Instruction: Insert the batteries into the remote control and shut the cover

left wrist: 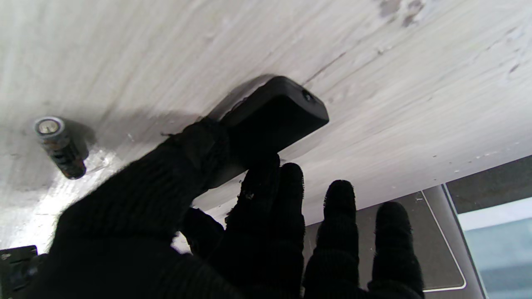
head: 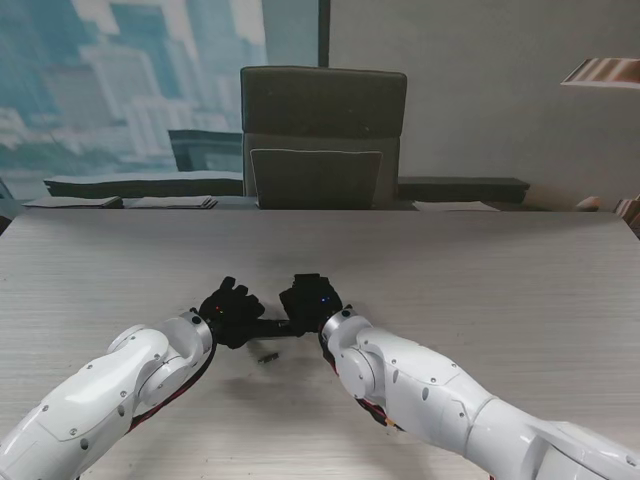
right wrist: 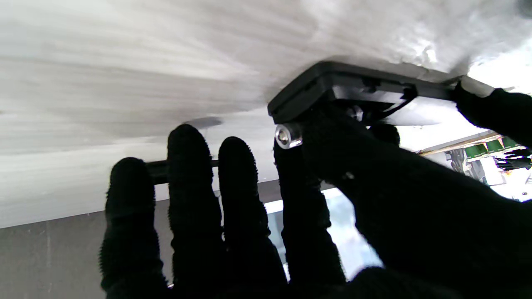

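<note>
The black remote control [left wrist: 274,112] lies across the table between my two gloved hands, and a short stretch of it shows in the stand view [head: 277,325]. My left hand [head: 232,310] is part open at one end of it. In the right wrist view the remote's battery bay [right wrist: 365,93] is uncovered. My right hand [head: 310,300] pinches a battery [right wrist: 287,136] between thumb and forefinger, right at the bay's end. A second battery [left wrist: 58,145] lies loose on the table [head: 480,290], nearer to me than the remote [head: 266,355]. I cannot make out the cover.
A dark office chair [head: 322,135] stands behind the table's far edge. Flat dark folders [head: 140,187] and papers lie along that edge. A wall and a window are beyond.
</note>
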### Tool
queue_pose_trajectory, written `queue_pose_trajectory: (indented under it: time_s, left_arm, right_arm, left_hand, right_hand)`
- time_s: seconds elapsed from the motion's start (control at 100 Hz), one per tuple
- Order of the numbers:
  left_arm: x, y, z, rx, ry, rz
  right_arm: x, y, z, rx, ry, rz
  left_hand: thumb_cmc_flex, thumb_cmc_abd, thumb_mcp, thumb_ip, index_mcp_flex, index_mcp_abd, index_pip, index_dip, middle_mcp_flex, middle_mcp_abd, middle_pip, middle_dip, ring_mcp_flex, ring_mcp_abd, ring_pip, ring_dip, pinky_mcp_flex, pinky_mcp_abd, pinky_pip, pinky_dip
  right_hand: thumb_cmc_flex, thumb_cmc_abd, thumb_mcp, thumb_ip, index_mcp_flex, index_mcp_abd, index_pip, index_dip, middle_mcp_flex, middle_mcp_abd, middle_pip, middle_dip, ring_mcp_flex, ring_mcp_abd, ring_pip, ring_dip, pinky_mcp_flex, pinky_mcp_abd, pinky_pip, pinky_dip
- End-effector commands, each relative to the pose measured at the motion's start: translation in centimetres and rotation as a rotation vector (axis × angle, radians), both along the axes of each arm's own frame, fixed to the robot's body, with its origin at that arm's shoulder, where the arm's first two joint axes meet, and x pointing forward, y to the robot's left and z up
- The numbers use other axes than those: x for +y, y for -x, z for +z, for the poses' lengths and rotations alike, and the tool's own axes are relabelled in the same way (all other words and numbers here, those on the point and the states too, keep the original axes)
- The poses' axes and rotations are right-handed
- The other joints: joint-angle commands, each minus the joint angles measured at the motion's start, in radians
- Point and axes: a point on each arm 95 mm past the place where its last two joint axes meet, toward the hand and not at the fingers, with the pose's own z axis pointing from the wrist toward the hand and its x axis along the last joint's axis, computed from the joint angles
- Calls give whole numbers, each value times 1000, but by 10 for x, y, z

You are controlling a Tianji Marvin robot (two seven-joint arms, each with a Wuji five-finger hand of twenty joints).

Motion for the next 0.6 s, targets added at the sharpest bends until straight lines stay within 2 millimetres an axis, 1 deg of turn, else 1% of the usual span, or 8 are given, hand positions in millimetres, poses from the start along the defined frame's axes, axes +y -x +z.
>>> queue_pose_trajectory:
  time_s: [0.0, 0.59]
  left_arm:
    - [2, 16, -26, 79, -35, -3]
    - [0, 16, -26, 78, -32, -11]
  right_arm:
    - [5, 3, -5, 26, 10, 6]
    - [14, 4, -5, 51, 32, 18]
  left_hand:
    - [26, 43, -45, -11, 136, -308, 117, 28, 15, -6, 13, 9, 0, 9, 8, -5, -8, 9, 16, -13]
    - [28, 45, -45, -11, 135, -305, 116, 28, 14, -7, 13, 9, -3, 7, 7, -5, -9, 9, 15, -12]
  right_hand:
    - [42, 15, 36, 13, 38, -1, 50, 28, 19, 25, 14, -12, 19, 25, -7, -12, -3, 42, 31, 14]
    - [37, -1, 42, 21, 51, 2, 61, 51, 21, 36, 14, -9, 12, 37, 4, -9, -13, 45, 33, 19]
